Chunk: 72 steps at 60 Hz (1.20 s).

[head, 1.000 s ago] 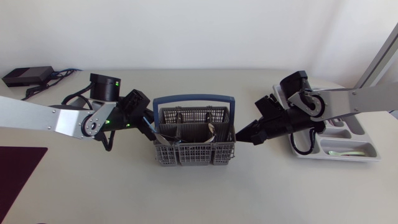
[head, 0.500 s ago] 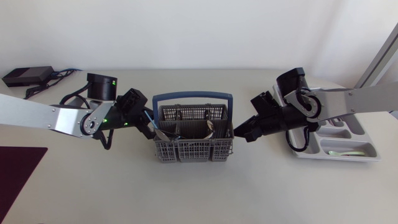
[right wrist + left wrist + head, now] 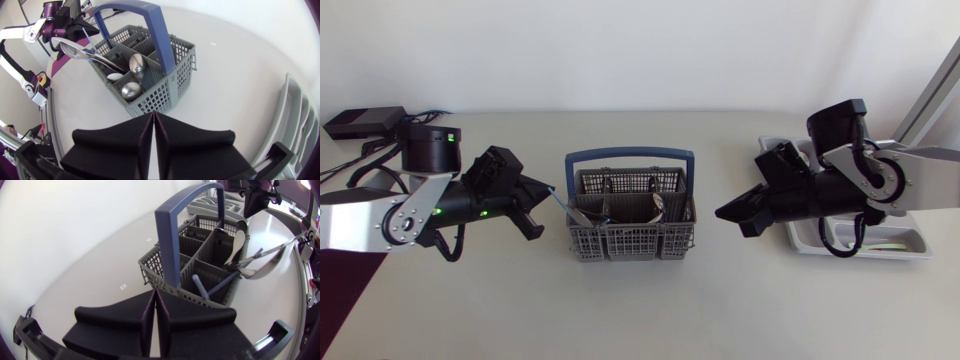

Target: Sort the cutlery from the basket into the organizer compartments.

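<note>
1. The basket (image 3: 588,243) – grey mesh with a blue handle (image 3: 630,156) arching over it – stands on the table (image 3: 640,310) between the two arms.
2. The cutlery is in the basket: several spoons (image 3: 131,91) stand bowl-up in its compartments, and a blue-handled piece (image 3: 200,285) leans against a divider. One long piece tilts out over the basket's left rim.
3. The left gripper (image 3: 155,297) hovers just beside the basket's left end, pointing at it. Its fingers are pressed together with nothing between them, and it does not touch the basket.
4. The right gripper (image 3: 153,120) is on the basket's right side, a little apart from it and aimed toward it – fingers likewise pressed together and holding nothing.
5. The organizer (image 3: 912,256), a pale grey tray with long compartments, lies well to the right of the basket, partly hidden under the right arm.
</note>
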{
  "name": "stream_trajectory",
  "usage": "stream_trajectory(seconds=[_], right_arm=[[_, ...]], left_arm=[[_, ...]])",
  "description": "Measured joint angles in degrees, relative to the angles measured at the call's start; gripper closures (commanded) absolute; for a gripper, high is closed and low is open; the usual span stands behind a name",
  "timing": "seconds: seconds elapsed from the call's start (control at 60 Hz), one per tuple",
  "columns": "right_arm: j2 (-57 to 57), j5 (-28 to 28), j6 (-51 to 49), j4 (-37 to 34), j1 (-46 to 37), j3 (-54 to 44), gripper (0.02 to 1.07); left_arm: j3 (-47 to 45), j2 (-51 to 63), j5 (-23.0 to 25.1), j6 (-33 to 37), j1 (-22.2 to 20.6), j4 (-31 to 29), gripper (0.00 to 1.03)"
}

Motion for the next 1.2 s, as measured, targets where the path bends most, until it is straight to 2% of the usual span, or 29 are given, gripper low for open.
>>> stream_trajectory(seconds=[0.183, 0.267, 0.35, 0.517, 1.2], right_arm=[[-3.91, 1.33, 0.04, -1.31, 0.0, -1.66, 0.79], [-5.22, 1.97, 0.07, -1.57, 0.26, -1.95, 0.77], [-6.27, 2.51, 0.57, -2.21, 1.22, -1.97, 0.67], [-7.56, 3.39, 1.79, -2.38, 3.58, -1.97, 0.57], [-8.2, 5.79, 4.37, -2.29, 7.19, -3.34, 0.57]], left_arm=[[-2.27, -6.71, 3.54, 0.79, 0.94, -5.49, 0.84], [-2.93, -8.87, 5.05, 1.51, 0.98, -8.15, 0.8], [-3.19, -10.1, 7.02, 2.36, 1.2, -10.8, 0.79], [-3.52, -10.34, 8.37, 2.69, 1.4, -11.43, 0.75], [-2.34, -5.6, 9.77, 0.04, -0.59, -8.17, 0.76]])
